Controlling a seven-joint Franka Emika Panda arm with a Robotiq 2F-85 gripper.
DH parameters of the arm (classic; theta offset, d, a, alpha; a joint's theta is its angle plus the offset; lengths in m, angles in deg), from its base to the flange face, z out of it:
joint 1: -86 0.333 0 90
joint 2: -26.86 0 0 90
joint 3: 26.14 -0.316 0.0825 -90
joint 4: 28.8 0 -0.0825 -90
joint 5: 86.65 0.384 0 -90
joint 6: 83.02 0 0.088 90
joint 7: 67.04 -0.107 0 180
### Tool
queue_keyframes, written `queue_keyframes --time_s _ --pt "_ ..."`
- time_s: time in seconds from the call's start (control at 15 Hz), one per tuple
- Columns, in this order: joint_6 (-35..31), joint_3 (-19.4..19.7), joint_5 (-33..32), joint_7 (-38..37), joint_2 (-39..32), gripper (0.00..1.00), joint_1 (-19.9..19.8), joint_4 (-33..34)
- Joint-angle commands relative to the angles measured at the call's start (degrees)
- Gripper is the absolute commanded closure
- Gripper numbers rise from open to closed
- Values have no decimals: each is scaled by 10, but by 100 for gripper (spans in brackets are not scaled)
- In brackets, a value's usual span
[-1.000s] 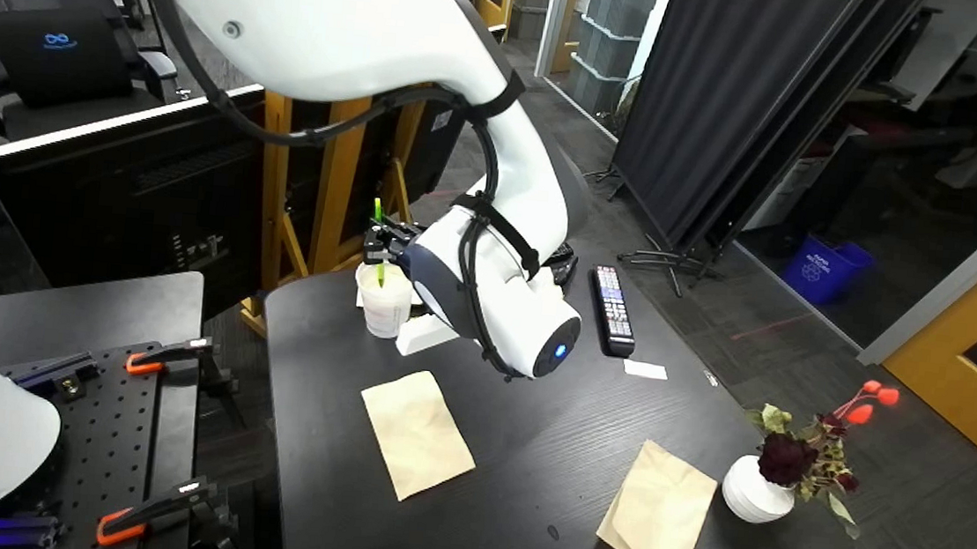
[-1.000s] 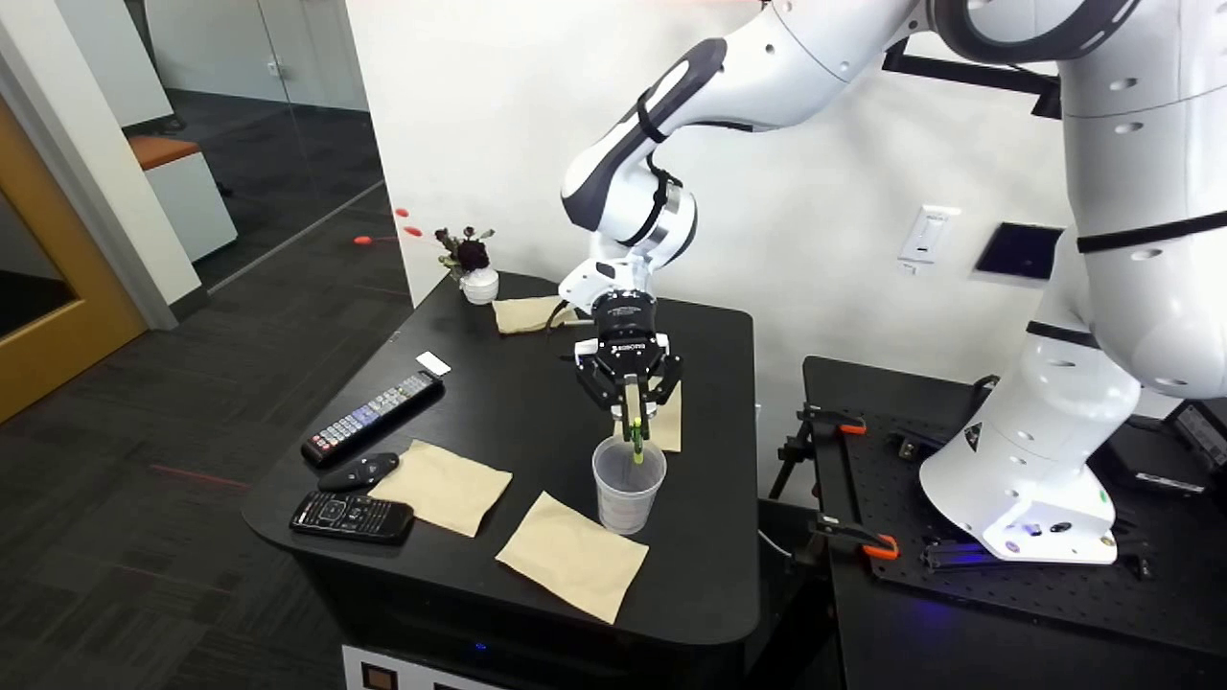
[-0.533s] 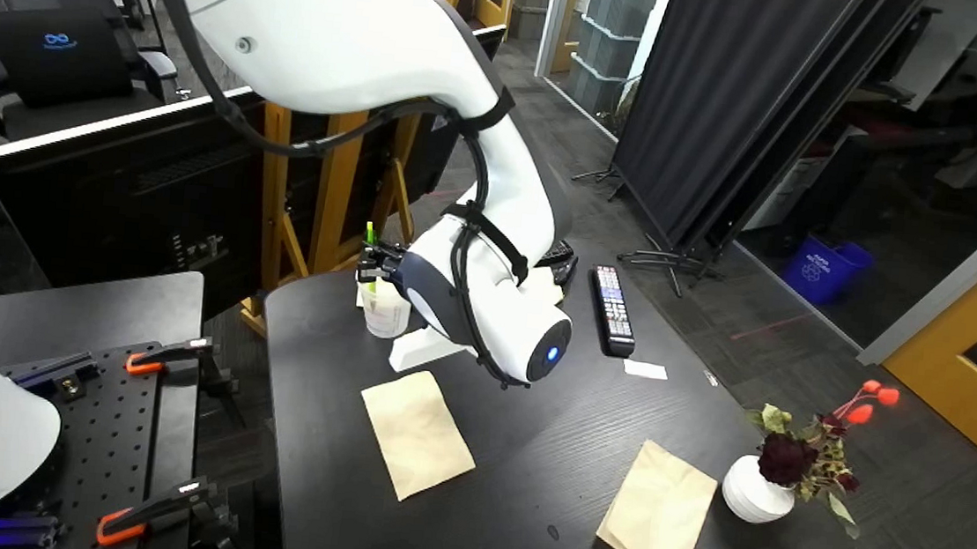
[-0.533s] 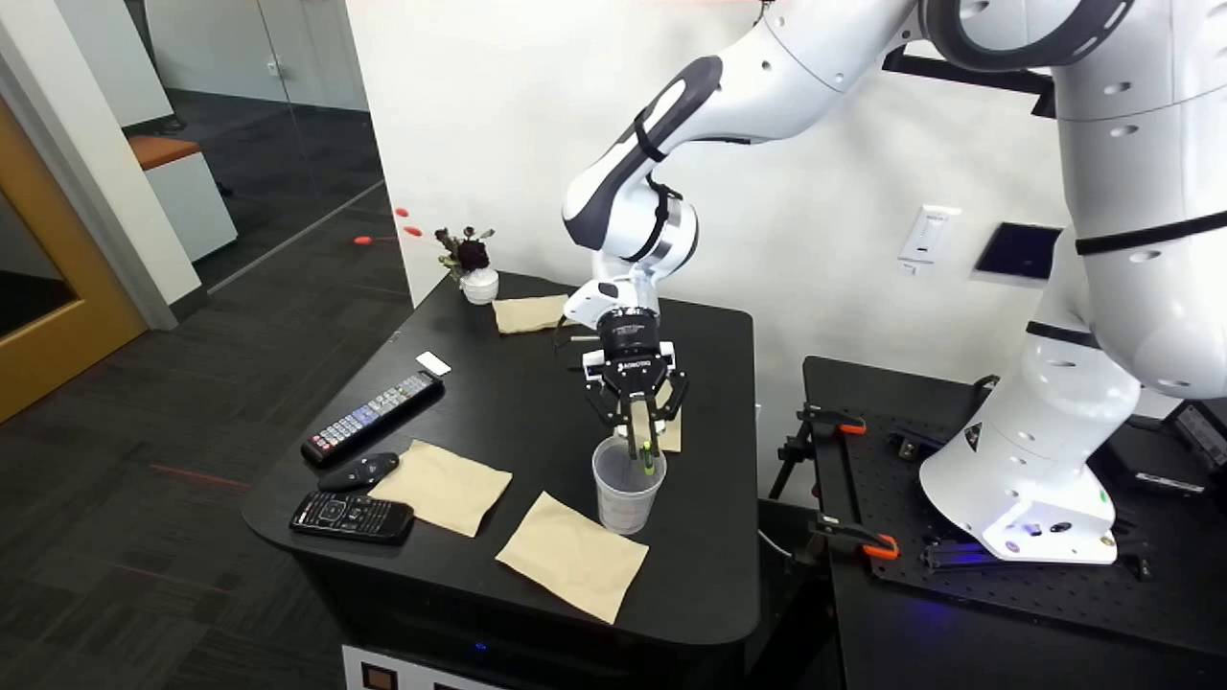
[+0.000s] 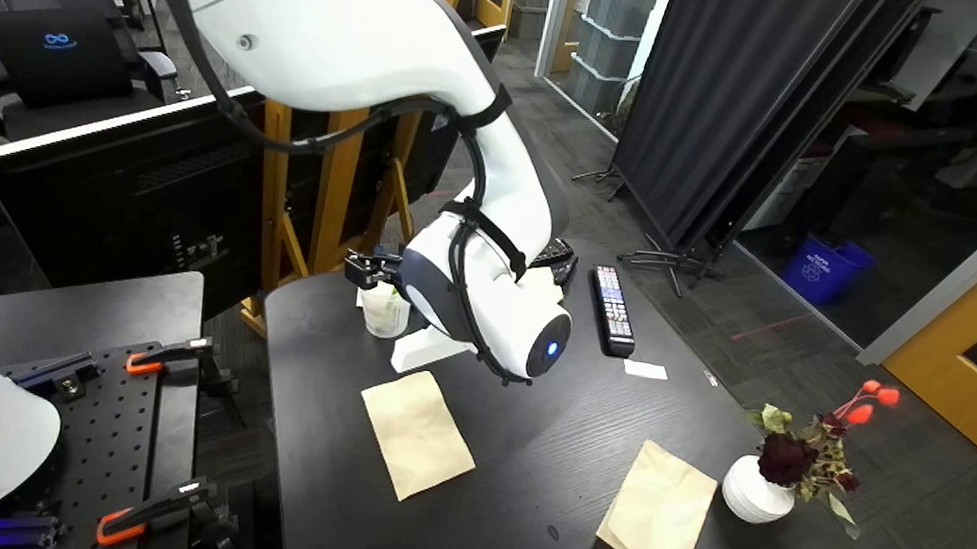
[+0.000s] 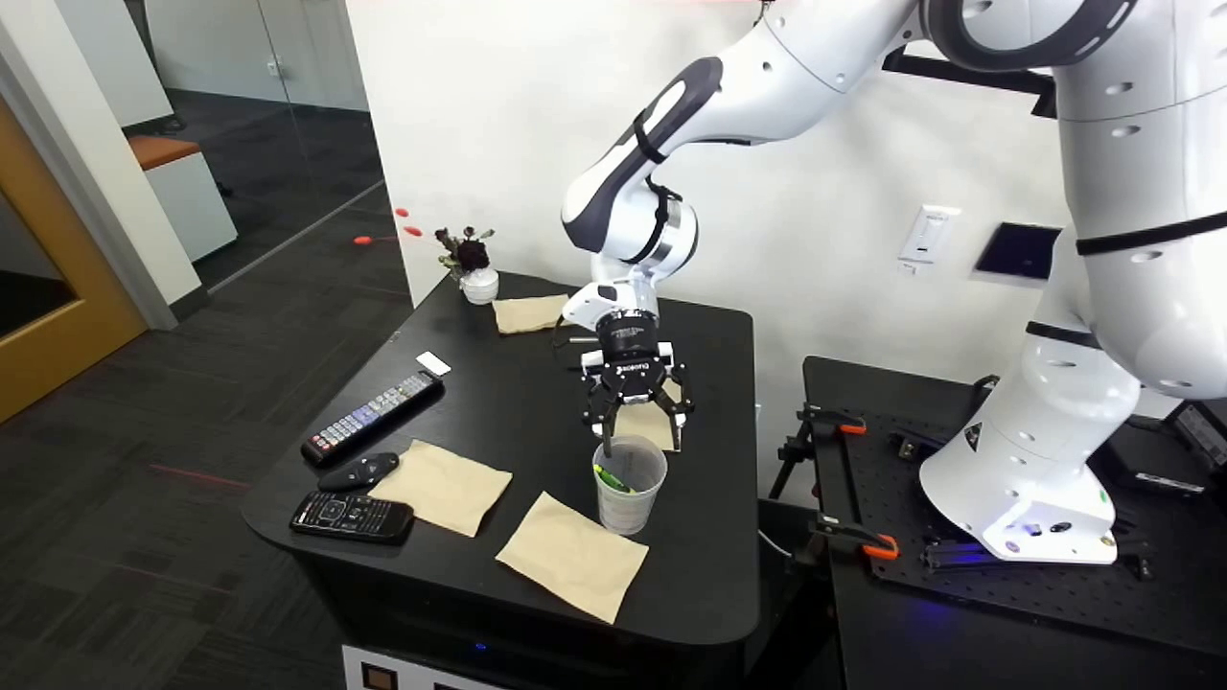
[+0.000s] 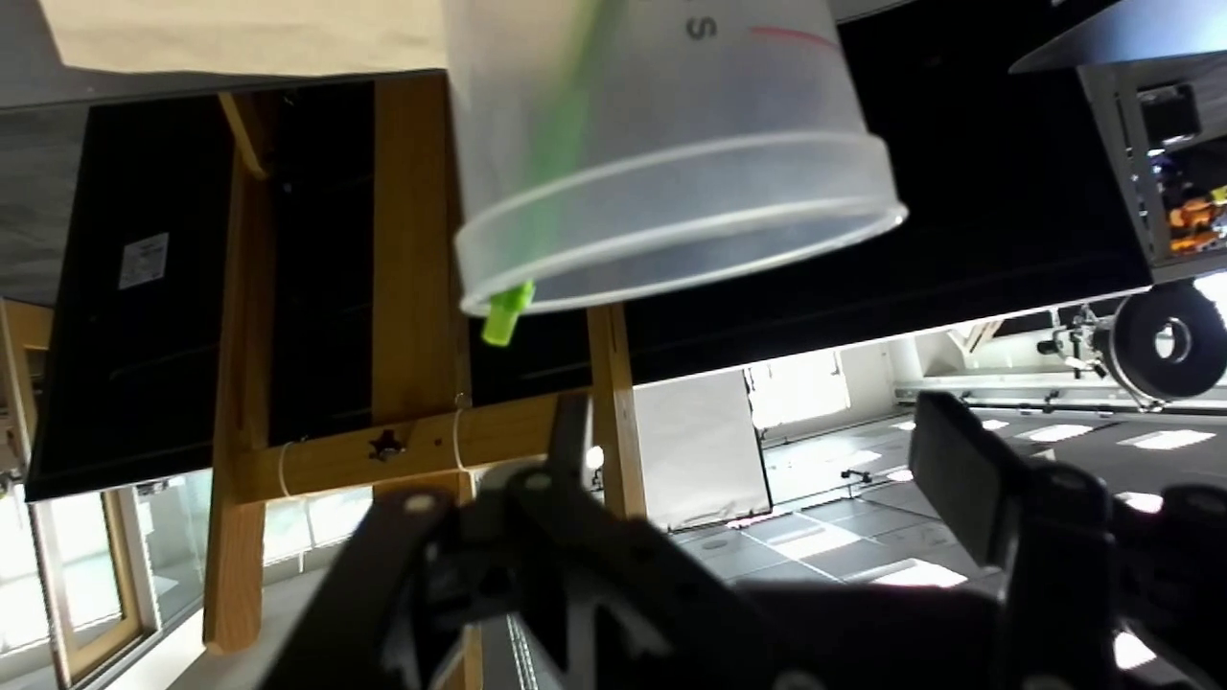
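My gripper (image 7: 759,436) stands open above the table, its fingers well apart and nothing between them. Just below the gripper (image 6: 640,439) is a clear plastic cup (image 6: 628,513), upright near the table's edge. A green pen (image 6: 613,479) leans inside that cup against its wall. In the wrist view, which is upside down, the cup (image 7: 671,172) hangs at the top and the pen's bright tip (image 7: 508,314) pokes slightly past the rim. In an exterior view the gripper (image 5: 358,268) partly covers the cup (image 5: 385,311), and the pen can hardly be made out.
Several tan napkins (image 6: 572,556) lie on the black table (image 6: 537,402). A large remote (image 6: 374,417), a small remote (image 6: 359,471) and another black remote (image 6: 352,517) sit along one edge. A white vase (image 5: 758,489) with flowers stands at a corner. Dark screens (image 5: 133,190) stand beyond the table.
The pen was upright between my closed fingers over the cup; it has dropped and now leans inside. The fingers have spread apart. Before that, the arm shifted and lowered slightly.
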Motion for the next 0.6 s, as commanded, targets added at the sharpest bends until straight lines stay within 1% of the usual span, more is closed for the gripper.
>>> queue_keyframes --time_s 0.0,0.2,0.27,0.53 --pt "-19 -1 -5 -5 23 0 4 -12" --pt "-13 -4 -3 -3 24 0 3 -11" --pt "-2 -5 -2 -1 3 0 -4 2" --pt "-2 -5 -2 -1 0 0 -4 2"
